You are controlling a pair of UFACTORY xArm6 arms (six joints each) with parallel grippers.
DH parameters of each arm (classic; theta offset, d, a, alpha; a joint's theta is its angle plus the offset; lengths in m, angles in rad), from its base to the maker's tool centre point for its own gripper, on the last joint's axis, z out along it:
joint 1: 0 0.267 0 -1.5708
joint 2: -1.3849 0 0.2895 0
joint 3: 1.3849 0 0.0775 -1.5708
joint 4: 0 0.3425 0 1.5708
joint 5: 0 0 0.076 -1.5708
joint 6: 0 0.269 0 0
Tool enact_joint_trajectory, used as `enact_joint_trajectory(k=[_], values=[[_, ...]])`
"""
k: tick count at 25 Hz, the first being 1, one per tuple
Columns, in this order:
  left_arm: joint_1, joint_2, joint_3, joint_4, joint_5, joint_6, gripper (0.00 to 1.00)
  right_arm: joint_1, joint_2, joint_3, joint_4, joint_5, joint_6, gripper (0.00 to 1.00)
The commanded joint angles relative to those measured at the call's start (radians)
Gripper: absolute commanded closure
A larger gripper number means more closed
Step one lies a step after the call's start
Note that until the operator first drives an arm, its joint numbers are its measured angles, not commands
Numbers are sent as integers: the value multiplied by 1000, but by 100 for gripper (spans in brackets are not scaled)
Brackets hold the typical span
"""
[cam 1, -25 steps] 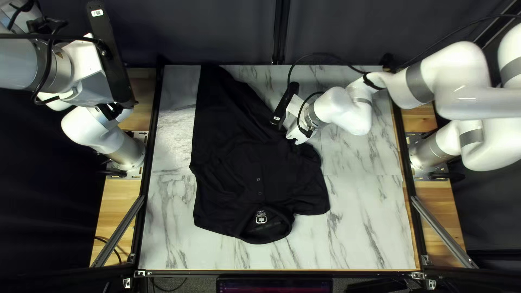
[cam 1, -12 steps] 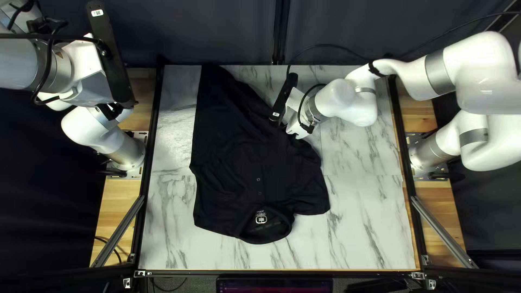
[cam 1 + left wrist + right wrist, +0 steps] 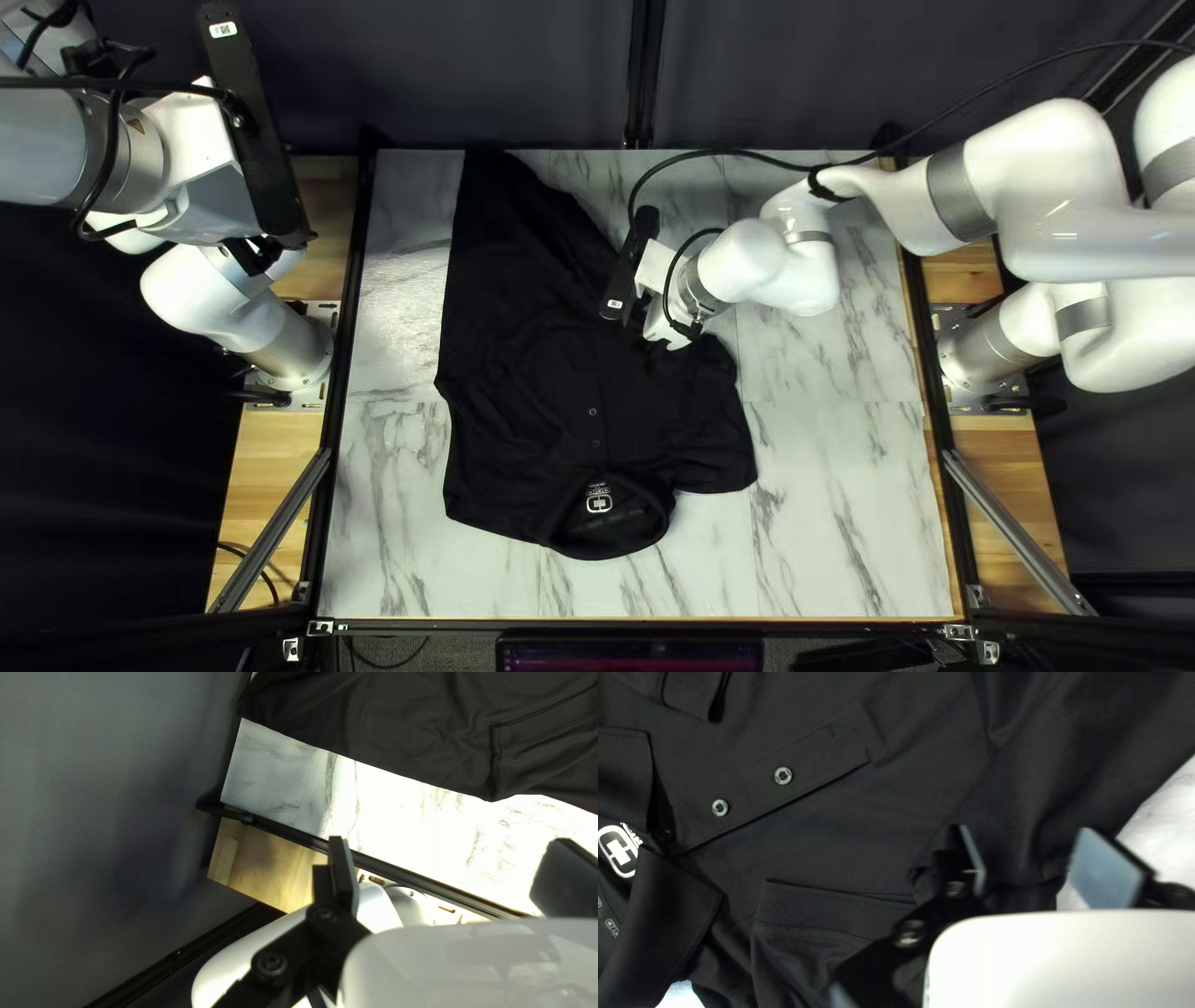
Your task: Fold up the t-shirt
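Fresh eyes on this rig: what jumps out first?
The black shirt spread across the marbled table, its collar toward the near edge. Next, the white right arm reaching in from the right of the top left view, its open pincer at the shirt.

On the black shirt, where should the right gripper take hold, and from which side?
Probably loose folds near the edge of the shirt, straddling them from above: cloth bunches there between the open fingers of the right gripper, while the buttoned chest lies flatter.
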Motion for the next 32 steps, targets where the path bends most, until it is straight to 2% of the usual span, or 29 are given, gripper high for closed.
enact_joint_trajectory(k=[1, 6, 8, 9, 18, 27, 32], values=[[0, 0, 0, 0, 0, 0, 0, -3, -10, 2, 21, 8, -18, 0], [0, 0, 0, 0, 0, 0, 0, -9, 20, -6, 66, -11, -63, 0], [0, 0, 0, 0, 0, 0, 0, -12, 32, -13, 93, -13, -93, 32], [0, 0, 0, 0, 0, 0, 0, -12, 35, -14, 100, -13, -100, 99], [0, 0, 0, 0, 0, 0, 0, -21, 0, 2, 110, 16, -123, 100], [0, 0, 0, 0, 0, 0, 0, -23, 1, 3, 141, 5, -152, 100], [0, 0, 0, 0, 0, 0, 0, -30, -52, 5, 102, 52, -127, 100]])
